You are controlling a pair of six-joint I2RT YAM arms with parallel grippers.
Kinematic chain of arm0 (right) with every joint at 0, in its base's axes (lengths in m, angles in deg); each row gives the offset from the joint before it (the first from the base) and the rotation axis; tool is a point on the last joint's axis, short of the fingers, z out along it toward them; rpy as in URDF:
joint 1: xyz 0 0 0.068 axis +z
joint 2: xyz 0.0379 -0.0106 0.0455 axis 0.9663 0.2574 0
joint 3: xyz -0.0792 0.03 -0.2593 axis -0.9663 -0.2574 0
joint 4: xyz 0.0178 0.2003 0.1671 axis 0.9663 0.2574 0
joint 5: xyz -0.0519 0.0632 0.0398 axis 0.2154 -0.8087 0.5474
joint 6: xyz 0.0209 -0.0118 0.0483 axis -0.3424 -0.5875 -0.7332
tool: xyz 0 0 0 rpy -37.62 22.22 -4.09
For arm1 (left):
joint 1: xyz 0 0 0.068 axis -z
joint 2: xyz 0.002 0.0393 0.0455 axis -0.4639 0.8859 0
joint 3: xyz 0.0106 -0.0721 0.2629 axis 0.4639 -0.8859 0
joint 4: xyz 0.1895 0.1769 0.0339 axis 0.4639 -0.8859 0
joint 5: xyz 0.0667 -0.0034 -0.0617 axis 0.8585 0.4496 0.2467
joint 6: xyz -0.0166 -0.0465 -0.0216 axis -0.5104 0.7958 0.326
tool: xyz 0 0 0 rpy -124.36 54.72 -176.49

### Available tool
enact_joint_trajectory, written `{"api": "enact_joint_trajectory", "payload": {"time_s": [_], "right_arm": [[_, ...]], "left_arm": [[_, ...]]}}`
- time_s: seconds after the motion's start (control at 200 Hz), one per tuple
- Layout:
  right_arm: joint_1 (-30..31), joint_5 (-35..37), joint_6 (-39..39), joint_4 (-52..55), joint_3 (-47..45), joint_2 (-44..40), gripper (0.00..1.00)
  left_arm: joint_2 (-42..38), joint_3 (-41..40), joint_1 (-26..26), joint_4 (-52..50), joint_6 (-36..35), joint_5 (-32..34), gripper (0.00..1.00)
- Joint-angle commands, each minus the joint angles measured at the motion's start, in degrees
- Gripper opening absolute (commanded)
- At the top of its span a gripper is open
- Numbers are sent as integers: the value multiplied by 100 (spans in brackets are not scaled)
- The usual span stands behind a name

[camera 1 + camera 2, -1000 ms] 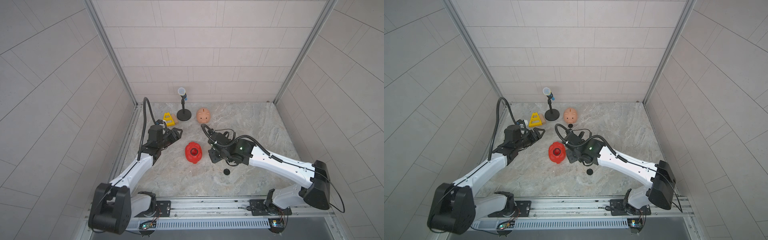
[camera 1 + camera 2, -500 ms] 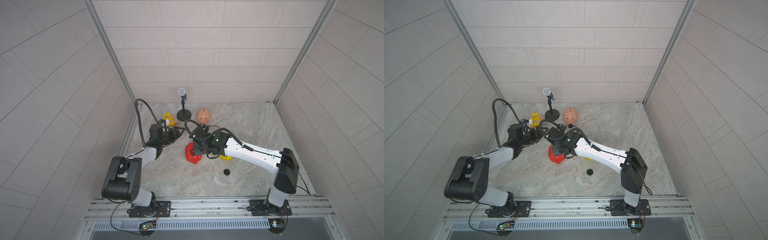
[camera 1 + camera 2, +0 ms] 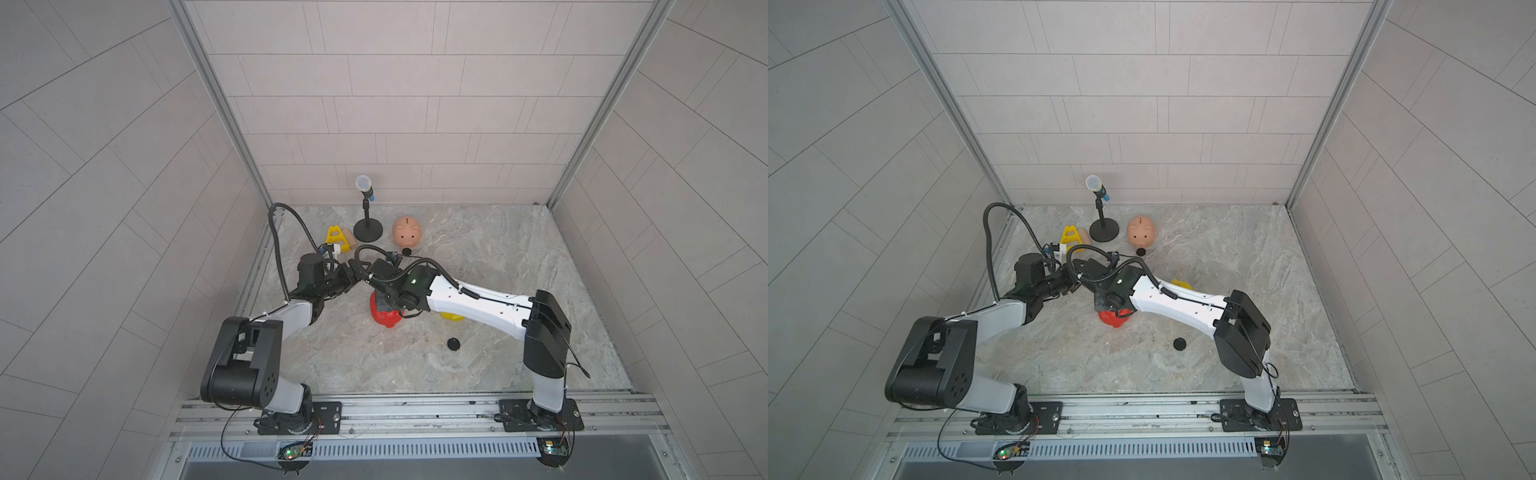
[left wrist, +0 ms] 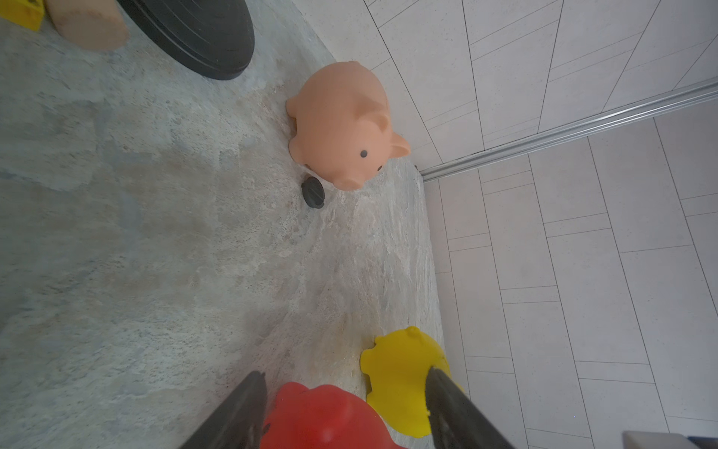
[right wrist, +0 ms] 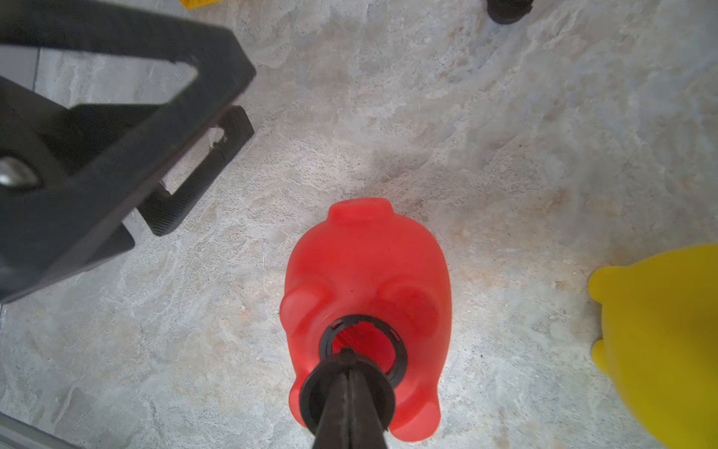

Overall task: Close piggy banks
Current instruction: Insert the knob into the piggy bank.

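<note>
Just beneath the right end effector (image 5: 347, 373) lies the red pig (image 5: 365, 264).

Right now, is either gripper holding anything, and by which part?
Right gripper pinches a black plug at its middle, above the red piggy bank's belly hole. Left gripper holds nothing.

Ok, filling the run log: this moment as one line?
right gripper: shut on black plug | red piggy bank: belly up, plug at open hole, not seated | left gripper: open, empty
</note>
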Motion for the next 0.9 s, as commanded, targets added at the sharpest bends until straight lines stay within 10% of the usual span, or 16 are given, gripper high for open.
{"api": "enact_joint_trajectory", "payload": {"time_s": [0.0, 0.896], "right_arm": [[41, 175, -184, 151, 67, 97, 0], [58, 368, -298, 186, 6, 450, 0]], "left_arm": [[15, -10, -9, 44, -154, 7, 71], [60, 25, -9, -88, -186, 74, 71]]}}
